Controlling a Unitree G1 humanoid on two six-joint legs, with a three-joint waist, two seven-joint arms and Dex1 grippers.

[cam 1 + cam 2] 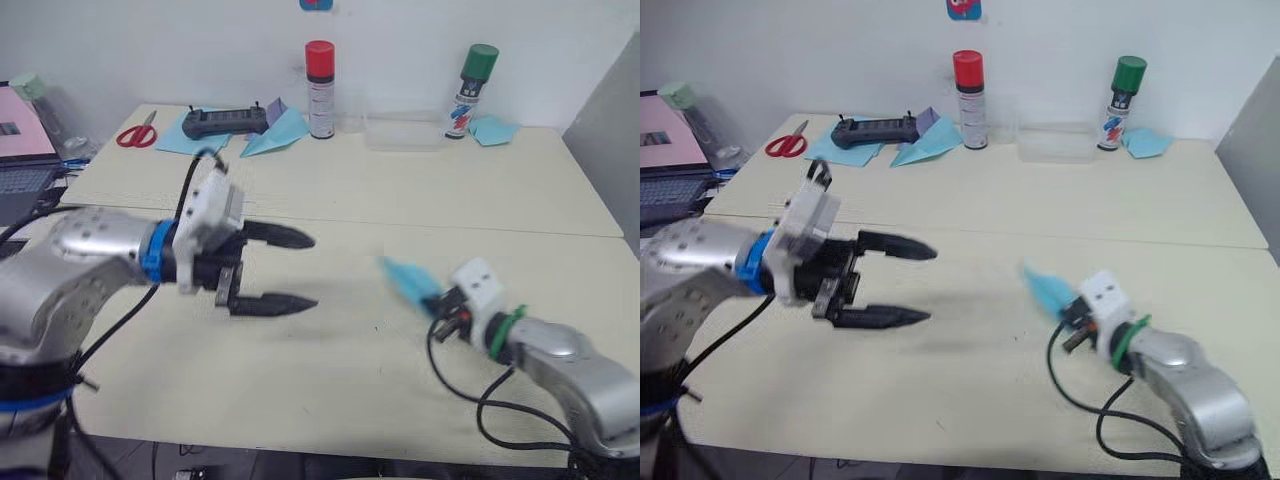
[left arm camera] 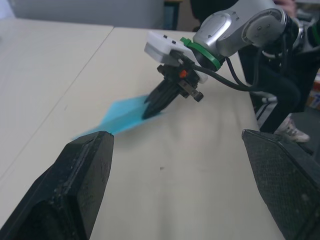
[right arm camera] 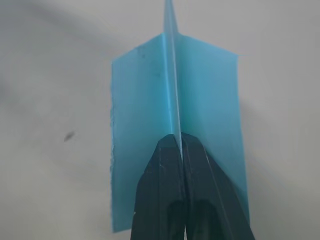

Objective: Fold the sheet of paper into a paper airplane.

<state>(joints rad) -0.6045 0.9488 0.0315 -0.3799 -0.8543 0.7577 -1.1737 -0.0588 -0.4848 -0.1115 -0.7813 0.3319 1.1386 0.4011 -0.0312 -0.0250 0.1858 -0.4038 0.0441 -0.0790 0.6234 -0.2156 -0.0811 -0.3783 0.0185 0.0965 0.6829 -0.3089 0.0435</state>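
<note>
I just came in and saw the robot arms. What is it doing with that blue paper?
The robot is holding a paper airplane. Its right gripper is pinched shut on the raised centre ridge of the paper airplane, holding it just over the table. The left gripper hangs open nearby, holding nothing. The paper already looks folded into a dart.

The paper airplane [image 3: 200, 95] is thin, smooth paper — the table [image 1: 400, 200] matt; right claw [image 3: 177, 145] fingers look matt.
</note>
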